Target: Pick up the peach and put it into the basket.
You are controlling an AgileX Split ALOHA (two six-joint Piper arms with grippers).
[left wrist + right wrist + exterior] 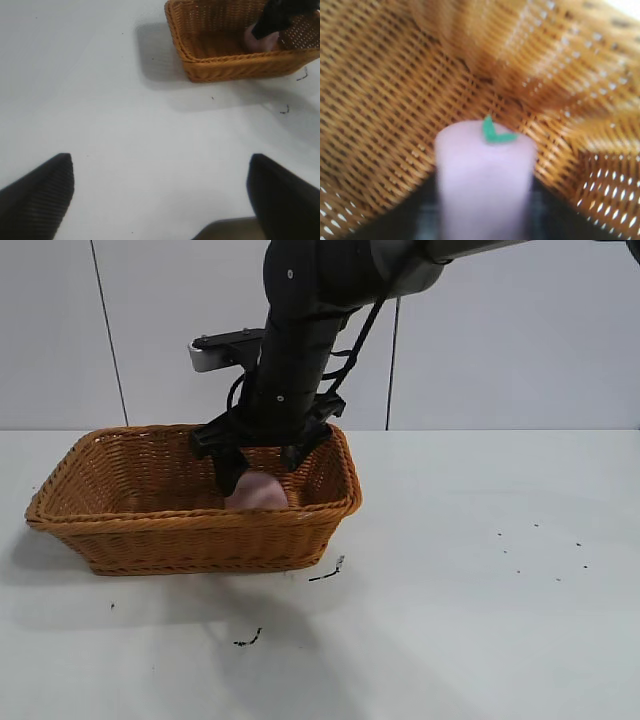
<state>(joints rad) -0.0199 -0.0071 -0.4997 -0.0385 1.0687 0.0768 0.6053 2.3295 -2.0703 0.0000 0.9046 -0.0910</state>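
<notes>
Right arm: descends steeply from upper right, wrist vertical, right claw (258,472) inside the basket (130,530) at its right end, pinching the peach (258,490) above the woven floor. Peach: pale pink, green leaf on top. Left claw (160,200): spread wide, hovering over bare bench (100,100), left of the basket.

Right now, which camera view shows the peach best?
The right wrist view: the peach fills the centre, green leaf visible, over the basket weave. The exterior view shows it partly hidden by the right tool; the left wrist view shows a small sliver.
</notes>
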